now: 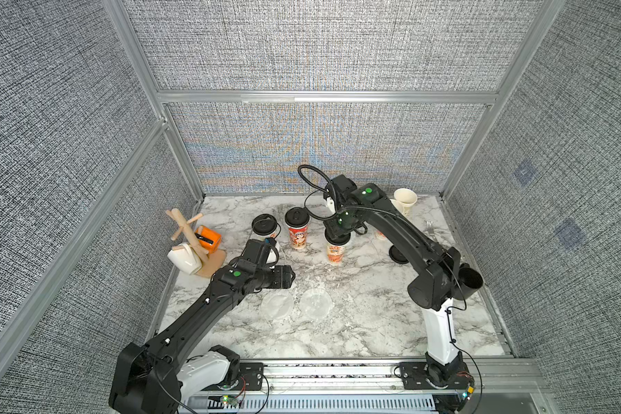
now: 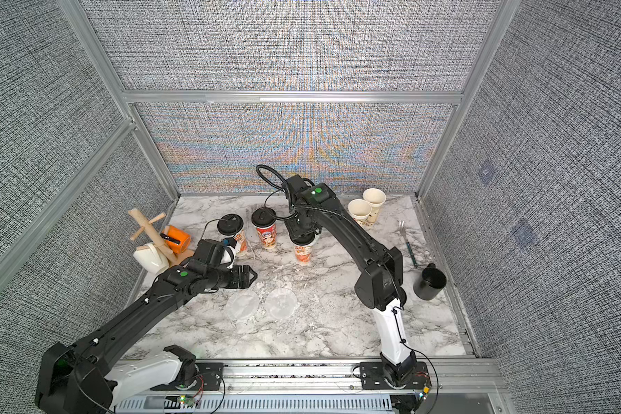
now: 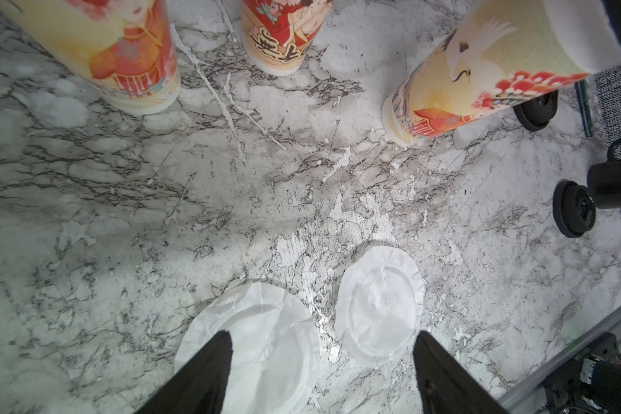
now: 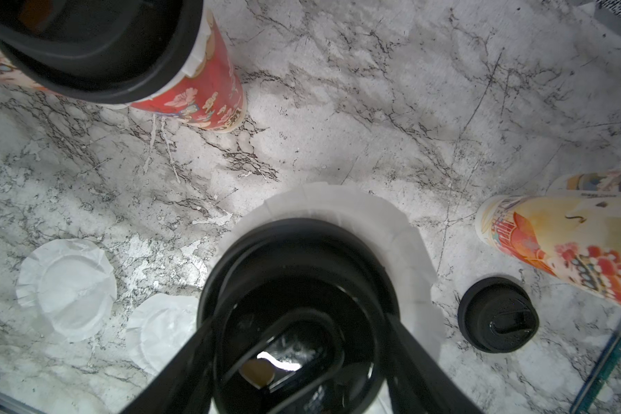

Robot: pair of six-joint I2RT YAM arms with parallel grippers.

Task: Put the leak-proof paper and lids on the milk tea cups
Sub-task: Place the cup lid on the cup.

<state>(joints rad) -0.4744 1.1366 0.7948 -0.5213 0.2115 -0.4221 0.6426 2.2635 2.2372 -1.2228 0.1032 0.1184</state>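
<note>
**Both top views:** three tall cream-white paper milk tea cups with red-orange cartoon prints [image 1: 297, 234] stand in a row at the centre of the grey-veined marble bench [image 1: 373, 322]. Two open cups of the same kind [image 2: 360, 210] wait at upper right. Two thin translucent whitish leak-proof paper discs [image 1: 315, 303] lie flat side by side at lower centre, seemingly staged within the left arm's reach. The left claw [image 2: 248, 276] hangs just above and left of them in the frame.

**Left wrist view:** that claw is spread wide and empty, one fingertip [image 3: 223, 355] over the nearer disc [image 3: 266, 340], apparently lining up a pick.

**Right wrist view:** the right claw [image 4: 302, 322] straddles a round black plastic lid [image 4: 302, 258] atop one cup, a frill of paper [image 4: 391, 233] splaying beneath it. The disc is sandwiched there so the lid can seal. Whether the jaws squeeze the lid or merely flank it cannot be told. A spare black lid [image 4: 497, 315] rests on the bench, probably for an open cup.
</note>
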